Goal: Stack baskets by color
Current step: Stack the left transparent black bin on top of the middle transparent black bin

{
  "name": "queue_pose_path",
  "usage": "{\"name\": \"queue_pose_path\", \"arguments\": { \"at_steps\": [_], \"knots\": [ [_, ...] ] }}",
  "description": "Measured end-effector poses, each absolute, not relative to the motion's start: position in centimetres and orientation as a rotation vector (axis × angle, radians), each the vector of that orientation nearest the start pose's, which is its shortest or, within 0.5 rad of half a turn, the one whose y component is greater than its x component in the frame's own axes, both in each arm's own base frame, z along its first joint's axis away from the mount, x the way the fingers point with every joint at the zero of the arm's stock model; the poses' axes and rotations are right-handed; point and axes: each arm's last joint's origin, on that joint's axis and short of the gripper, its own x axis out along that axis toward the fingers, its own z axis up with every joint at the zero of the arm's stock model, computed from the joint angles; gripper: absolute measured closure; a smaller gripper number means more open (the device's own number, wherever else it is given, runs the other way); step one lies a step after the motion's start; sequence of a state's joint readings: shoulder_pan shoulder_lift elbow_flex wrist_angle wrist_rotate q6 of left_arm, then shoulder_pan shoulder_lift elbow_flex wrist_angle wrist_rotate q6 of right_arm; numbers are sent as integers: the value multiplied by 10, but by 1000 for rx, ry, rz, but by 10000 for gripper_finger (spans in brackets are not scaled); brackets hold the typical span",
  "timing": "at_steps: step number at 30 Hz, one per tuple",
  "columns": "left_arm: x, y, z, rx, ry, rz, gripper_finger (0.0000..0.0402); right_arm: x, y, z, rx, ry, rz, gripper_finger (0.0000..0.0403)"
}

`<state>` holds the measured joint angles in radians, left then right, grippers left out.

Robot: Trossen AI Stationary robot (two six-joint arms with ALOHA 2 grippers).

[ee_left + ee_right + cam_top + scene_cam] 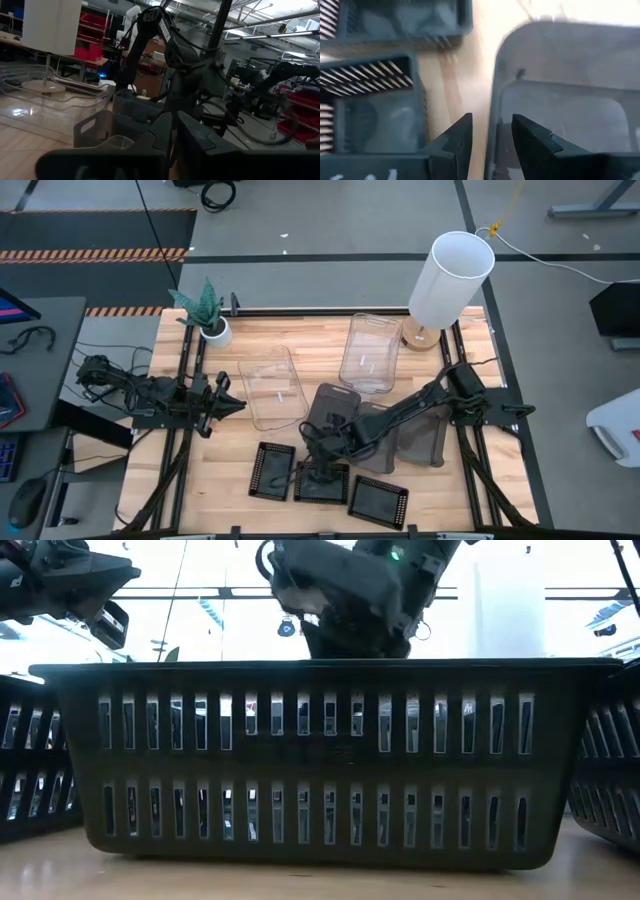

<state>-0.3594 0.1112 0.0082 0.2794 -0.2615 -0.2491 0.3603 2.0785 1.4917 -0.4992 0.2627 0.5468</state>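
Note:
Three smoky grey baskets (375,435) stand side by side at the table's middle. Two clear baskets (270,388) (370,352) stand behind them. Three black mesh trays (272,470) lie along the near edge, and one of them (320,770) fills the low view. My right gripper (318,442) (492,120) is open and slants down over the leftmost grey basket (333,408). One finger is inside its wall (495,95) and one outside, with a gap on each side. My left gripper (226,400) waits, shut, left of the nearer clear basket.
A white lampshade on its stand (450,280) is at the far right corner, and a small potted plant (212,328) at the far left. Bare wood shows between the black trays and the grey basket (470,75). Black frame rails run along both table sides.

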Motion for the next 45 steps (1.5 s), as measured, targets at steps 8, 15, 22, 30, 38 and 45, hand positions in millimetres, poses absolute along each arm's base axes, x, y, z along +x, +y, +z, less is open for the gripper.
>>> {"name": "queue_pose_path", "arguments": {
  "at_steps": [8,15,22,30,38,45],
  "knots": [
    [98,-29,184,-302,-155,-118,365,403,144,162,156,1042,-200,281],
    [98,-29,184,-302,-155,-118,368,402,144,162,154,1064,-185,345],
    [98,-29,184,-302,-154,-118,369,401,144,162,138,1067,-169,392],
    [98,-29,184,-302,-155,-118,365,402,144,170,136,1086,-173,396],
    [98,-29,184,-302,-155,-118,373,407,152,223,108,1109,-181,394],
    [98,-29,184,-302,-154,-118,366,396,174,270,62,1083,-206,395]
  ]
}}
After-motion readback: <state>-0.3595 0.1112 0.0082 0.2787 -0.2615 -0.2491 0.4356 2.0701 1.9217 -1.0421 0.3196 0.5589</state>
